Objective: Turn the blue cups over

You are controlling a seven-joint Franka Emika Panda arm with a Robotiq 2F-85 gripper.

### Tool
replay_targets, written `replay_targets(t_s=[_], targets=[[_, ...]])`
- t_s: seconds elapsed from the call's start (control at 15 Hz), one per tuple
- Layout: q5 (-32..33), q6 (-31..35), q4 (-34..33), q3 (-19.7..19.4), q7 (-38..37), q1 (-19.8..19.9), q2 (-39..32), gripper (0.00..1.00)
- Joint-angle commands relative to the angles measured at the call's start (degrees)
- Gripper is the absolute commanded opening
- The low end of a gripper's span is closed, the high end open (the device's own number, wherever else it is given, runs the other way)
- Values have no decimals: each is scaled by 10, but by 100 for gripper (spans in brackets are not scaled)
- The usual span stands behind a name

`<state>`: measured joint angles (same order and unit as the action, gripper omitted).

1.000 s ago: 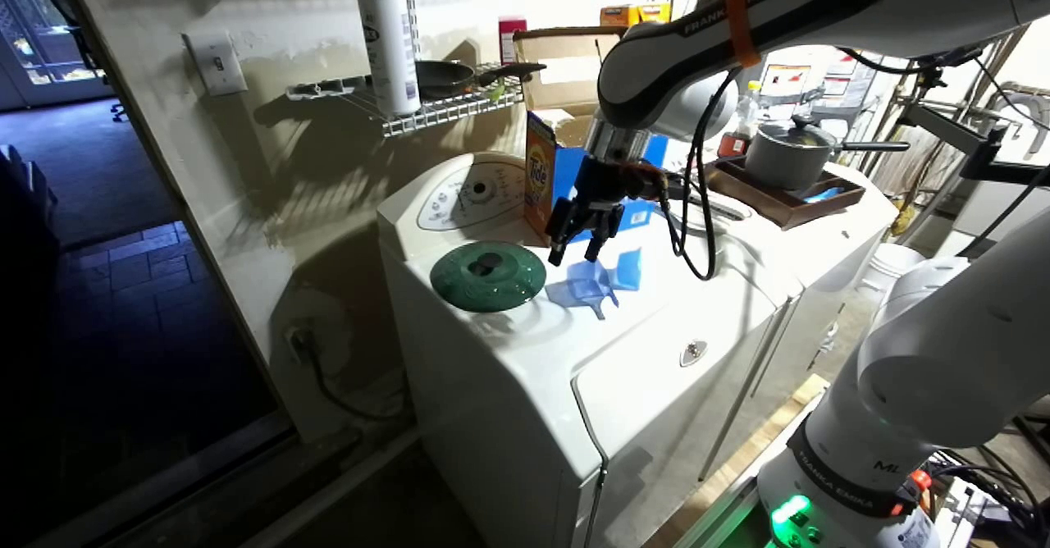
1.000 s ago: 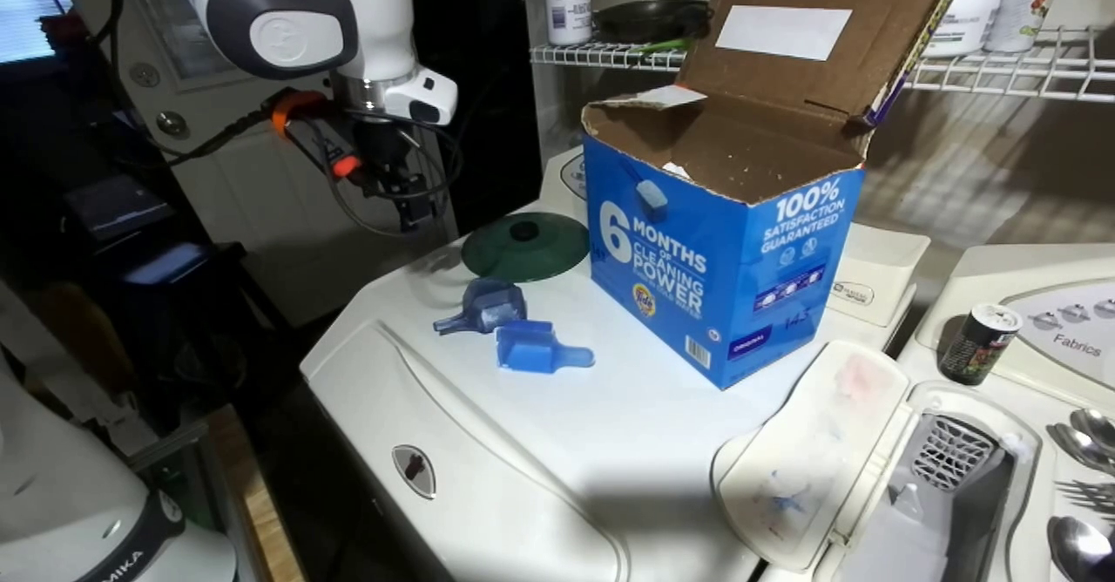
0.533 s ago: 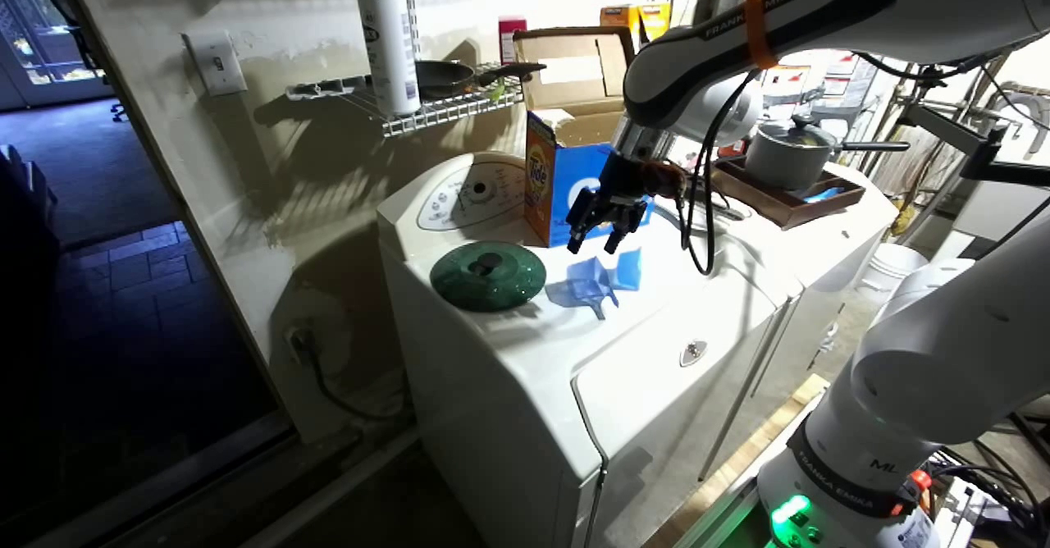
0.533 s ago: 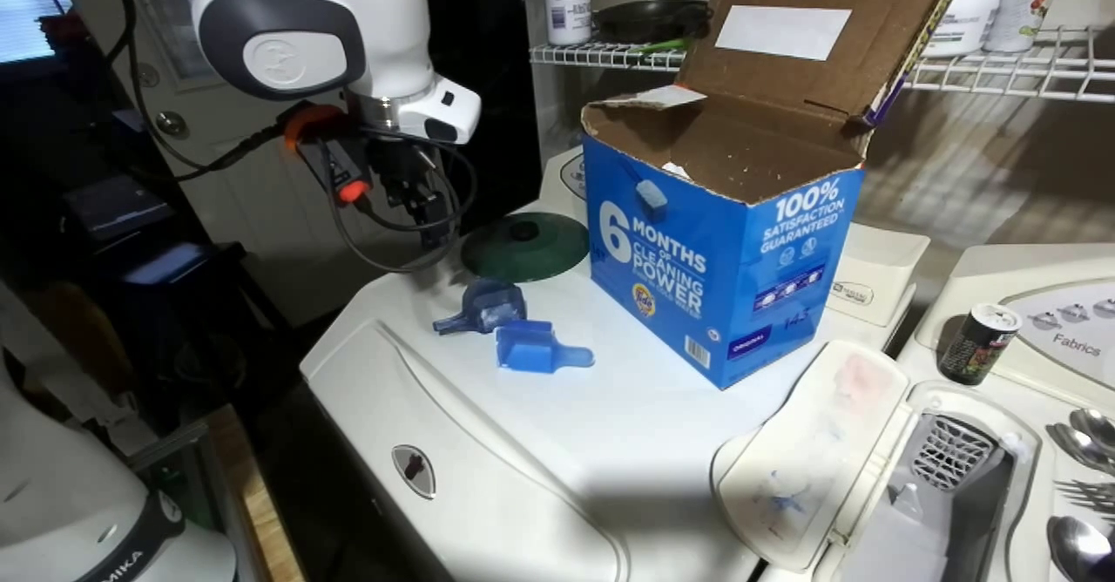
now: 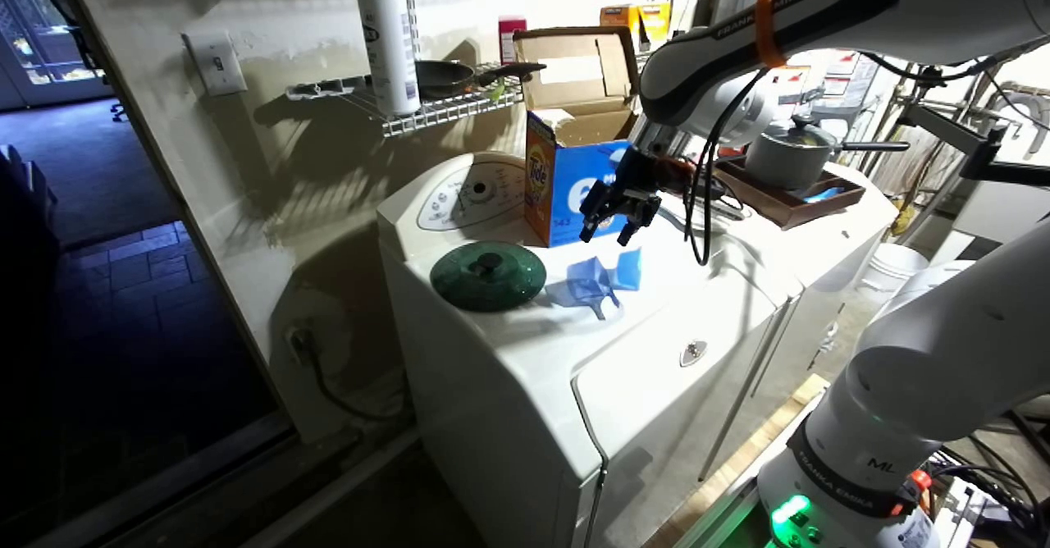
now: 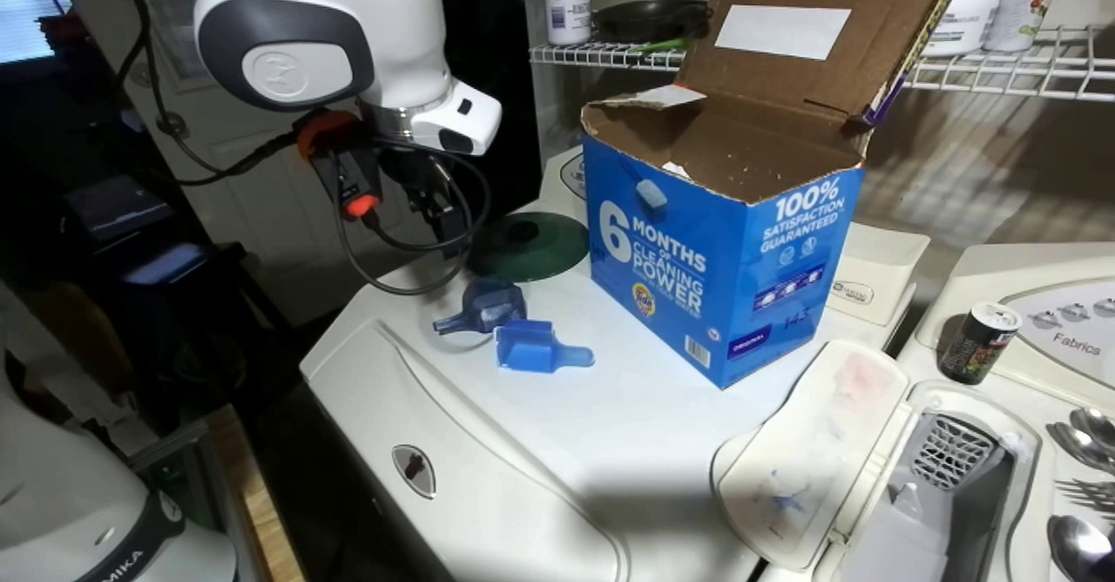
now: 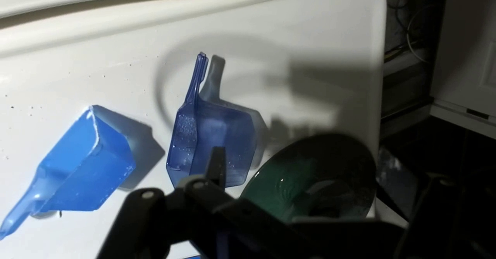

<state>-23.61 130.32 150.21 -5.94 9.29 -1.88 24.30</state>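
"Tide" marks the box (image 6: 732, 229), "FRANKA EMIKA" the arm (image 5: 820, 23), "Fabrics" a panel (image 6: 1058, 334).

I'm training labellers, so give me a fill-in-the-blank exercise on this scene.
In the wrist view, the darker blue cup lies ____ the paler blue cup and the round lid.
The round lid's colour is ____.
The gripper is not shut but ____.
On the cardboard box, the number before MONTHS is ____.

Missing words: between; green; open; 6.
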Motion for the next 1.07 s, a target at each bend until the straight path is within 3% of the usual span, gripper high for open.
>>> replay_targets(t_s=[0.0,0.6,1.0], targets=[[8,4,-1,1,-7,4,-6,100],[-31,32,-13,-51,45,9,-80,100],[-129,35,-35,-74,148,2,-132,100]])
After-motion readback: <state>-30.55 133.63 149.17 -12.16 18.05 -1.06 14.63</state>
